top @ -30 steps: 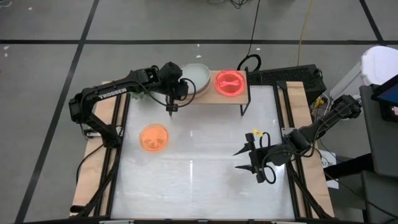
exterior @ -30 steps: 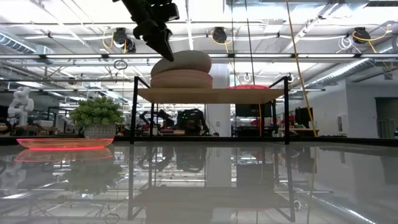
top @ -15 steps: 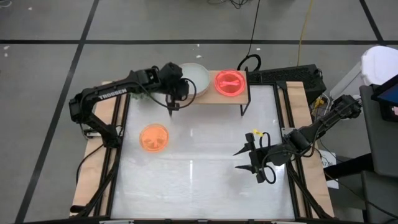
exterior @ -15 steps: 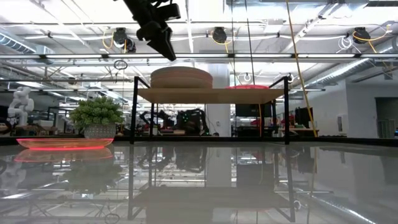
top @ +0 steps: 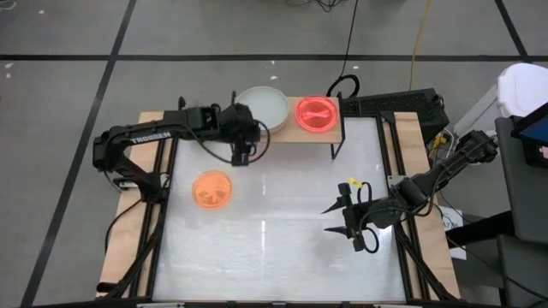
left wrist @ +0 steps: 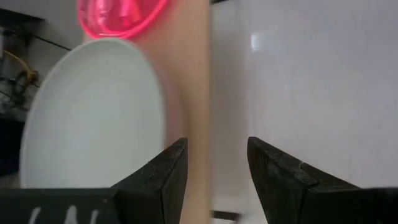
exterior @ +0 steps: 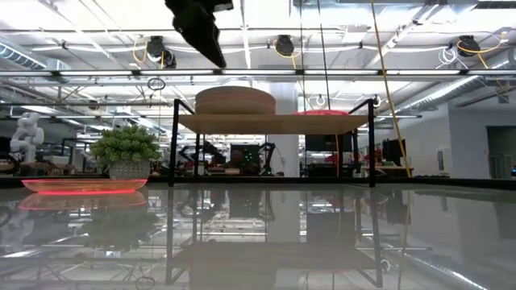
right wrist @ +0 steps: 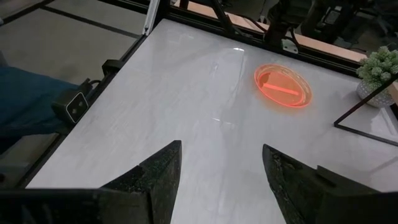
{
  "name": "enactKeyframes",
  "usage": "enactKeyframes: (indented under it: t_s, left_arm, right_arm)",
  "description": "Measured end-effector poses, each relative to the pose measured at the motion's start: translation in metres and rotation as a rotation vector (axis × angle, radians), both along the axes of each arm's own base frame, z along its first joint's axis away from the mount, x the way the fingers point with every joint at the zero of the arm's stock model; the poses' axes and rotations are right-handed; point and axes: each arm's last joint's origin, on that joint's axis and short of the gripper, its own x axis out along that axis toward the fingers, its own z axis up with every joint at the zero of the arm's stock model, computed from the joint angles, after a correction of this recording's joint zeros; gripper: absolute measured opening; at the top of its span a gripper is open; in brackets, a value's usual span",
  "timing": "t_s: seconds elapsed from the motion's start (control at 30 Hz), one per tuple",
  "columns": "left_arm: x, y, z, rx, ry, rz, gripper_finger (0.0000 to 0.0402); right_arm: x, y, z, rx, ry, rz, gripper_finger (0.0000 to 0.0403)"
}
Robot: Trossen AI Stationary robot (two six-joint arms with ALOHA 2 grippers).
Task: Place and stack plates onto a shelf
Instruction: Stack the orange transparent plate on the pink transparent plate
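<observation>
The shelf [top: 291, 133] [exterior: 270, 122] stands at the table's far edge on thin black legs. On its left half rests a stack of larger plates [top: 264, 104] [exterior: 235, 100] with a pale one [left wrist: 93, 112] on top. A magenta pink plate [top: 317, 112] [exterior: 326, 112] lies on its right half. An orange plate [top: 211, 188] [right wrist: 283, 85] lies flat on the table at the left. My left gripper [top: 241, 154] [left wrist: 217, 168] hangs open just in front of the stack, above shelf height, with nothing between its fingers. My right gripper [top: 334, 220] [right wrist: 221, 174] waits open over the table's right side.
A small potted plant [exterior: 126, 149] [right wrist: 378, 71] stands near the shelf's left legs. Black frame rails [top: 163, 171] run along both sides of the white table [top: 282, 248]. Open tabletop lies between the orange plate and my right gripper.
My left gripper has let go of the top plate, which stood tilted on the stack and now lies flat. The gripper has then drawn back from the shelf toward the table's near edge and risen slightly.
</observation>
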Motion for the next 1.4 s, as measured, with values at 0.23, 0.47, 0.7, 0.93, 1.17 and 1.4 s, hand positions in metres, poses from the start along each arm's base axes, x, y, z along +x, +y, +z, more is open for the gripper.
enactKeyframes:
  t_s: [0.23,0.47,0.7,0.93,1.17,1.4]
  left_arm:
    - [-0.010,-0.048,-0.004,-0.166,0.097,0.067,0.0173]
    - [-0.016,-0.104,-0.038,-0.226,0.211,0.107,0.0173]
    - [-0.039,-0.146,-0.104,-0.161,0.264,0.282,0.0173]
    - [-0.066,-0.177,-0.163,-0.177,0.225,0.304,0.0173]
    - [-0.096,-0.193,-0.191,-0.021,0.205,0.235,0.0172]
    - [-0.115,-0.196,-0.206,0.045,0.232,0.193,0.0172]
  right_arm:
    - [0.000,0.000,0.000,0.006,0.003,-0.001,0.0205]
    - [0.000,0.000,0.000,0.008,0.003,-0.001,0.0205]
    - [0.001,0.001,-0.001,0.013,0.007,-0.003,0.0205]
    - [0.002,0.002,0.002,0.035,-0.027,-0.003,0.0205]
    - [0.003,0.002,0.003,0.082,-0.045,-0.020,0.0205]
    - [0.004,0.003,-0.021,0.106,-0.069,-0.023,0.0205]
